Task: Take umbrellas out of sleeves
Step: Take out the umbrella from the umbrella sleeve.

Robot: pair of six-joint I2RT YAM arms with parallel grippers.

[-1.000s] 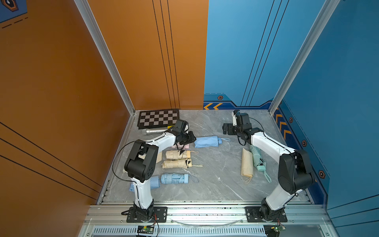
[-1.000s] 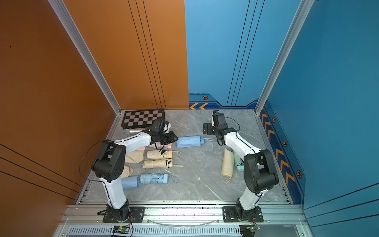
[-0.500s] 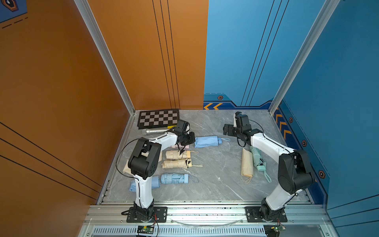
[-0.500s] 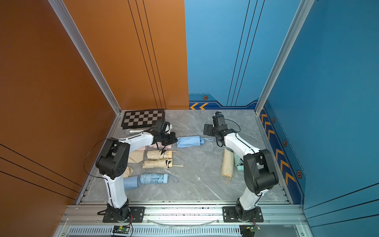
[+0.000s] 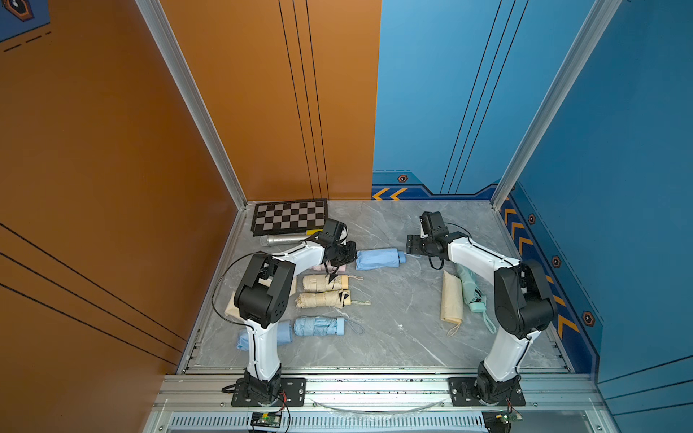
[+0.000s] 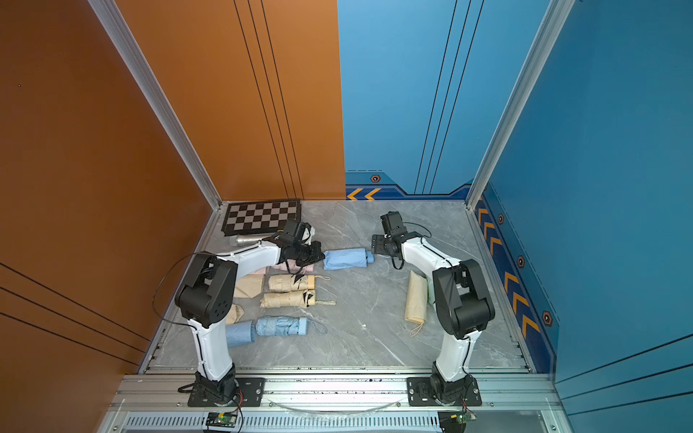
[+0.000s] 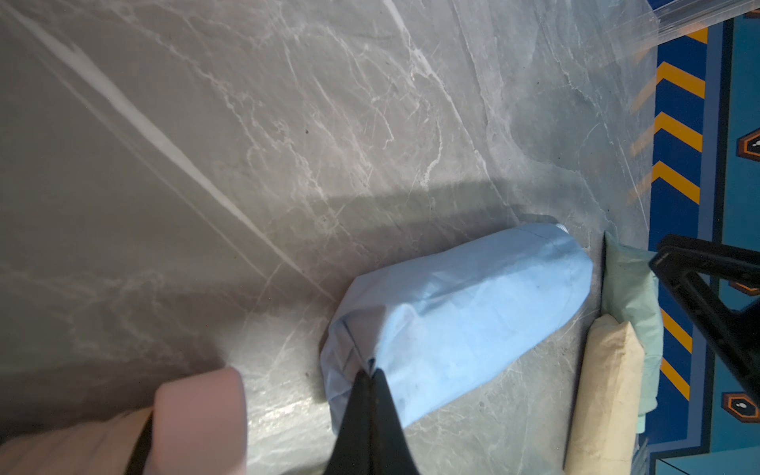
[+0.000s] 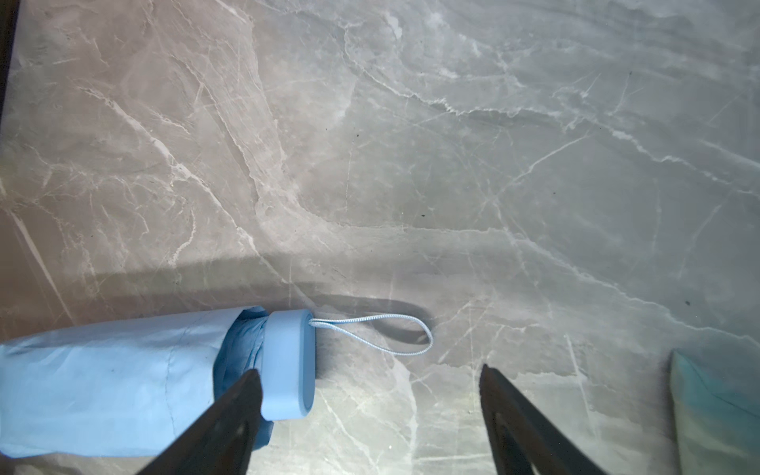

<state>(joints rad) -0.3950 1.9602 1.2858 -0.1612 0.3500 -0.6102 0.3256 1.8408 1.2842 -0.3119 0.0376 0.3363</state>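
Note:
A light blue sleeve point(image 5: 377, 258) point(image 6: 344, 258) lies across the rear middle of the table with an umbrella inside it. My left gripper point(image 7: 370, 372) point(image 5: 350, 255) is shut on the sleeve's point(image 7: 464, 312) closed end, pinching a fold of fabric. At the other end the umbrella's pleated blue fabric point(image 8: 240, 349) and stubby handle point(image 8: 290, 362) stick out of the sleeve's point(image 8: 103, 386) mouth, and the wrist cord point(image 8: 382, 333) trails on the table. My right gripper point(image 8: 369, 370) point(image 5: 409, 248) is open. The handle sits just inside one of its fingers, apart from the other.
Two cream umbrellas point(image 5: 324, 283) point(image 5: 322, 299) and a light blue one point(image 5: 318, 326) lie bare near the left arm, beside a flat blue sleeve point(image 5: 262, 337). A cream bundle point(image 5: 452, 300) and a mint one point(image 5: 470, 286) lie by the right arm. A checkerboard point(image 5: 288, 217) and a silver cylinder point(image 5: 285, 240) are at the back left.
My left gripper has shut on the sleeve's closed end. My right gripper's jaws have narrowed a little at the handle end.

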